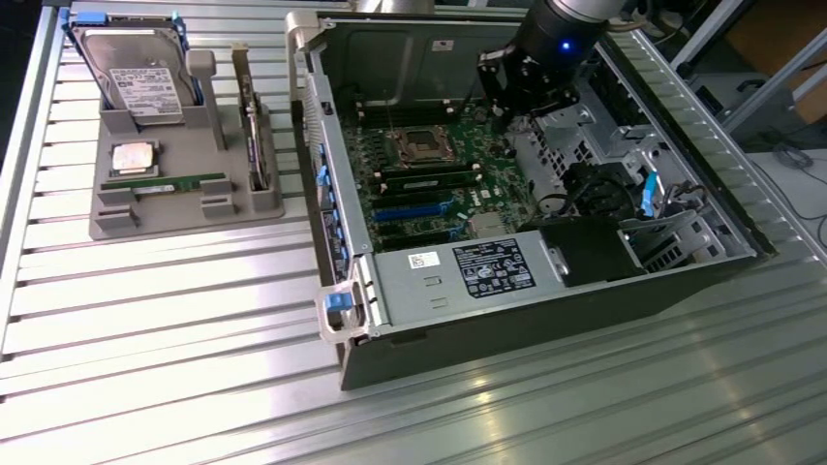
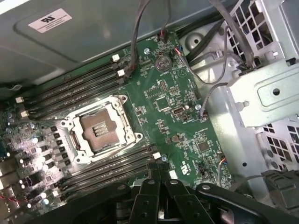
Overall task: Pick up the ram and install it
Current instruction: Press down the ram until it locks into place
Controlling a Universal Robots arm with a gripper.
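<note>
Writing: the white sticker (image 2: 50,20) on the grey case wall carries a dark mark, too small to read; the power supply (image 1: 485,271) bears a black label (image 1: 495,267) and a small white one (image 1: 420,260), their print illegible.
Ram: a long, thin green stick (image 1: 166,181) with a pale label near its middle, lying flat in a slot of the grey tray (image 1: 155,218), just below the square silver CPU chip (image 1: 135,156).
Ram location: on the tray at the exterior view's left, well apart from the computer case (image 1: 517,320) and from the tool.
Tray contents: a hard drive (image 1: 139,77) with a white label stands at the far end; a broader card (image 1: 256,145) sits on edge along the tray's side nearest the case.
Tool: its black fingers (image 2: 154,189) meet with no gap and hold nothing; the tool (image 2: 158,175) hangs inside the open case above the motherboard (image 2: 173,107).
Near the tool: the empty CPU socket (image 2: 99,128) with its metal frame, and dark memory slots (image 2: 110,170) on either side of it.
Counter: ribbed metal (image 1: 194,368) carrying both tray and case.
</note>
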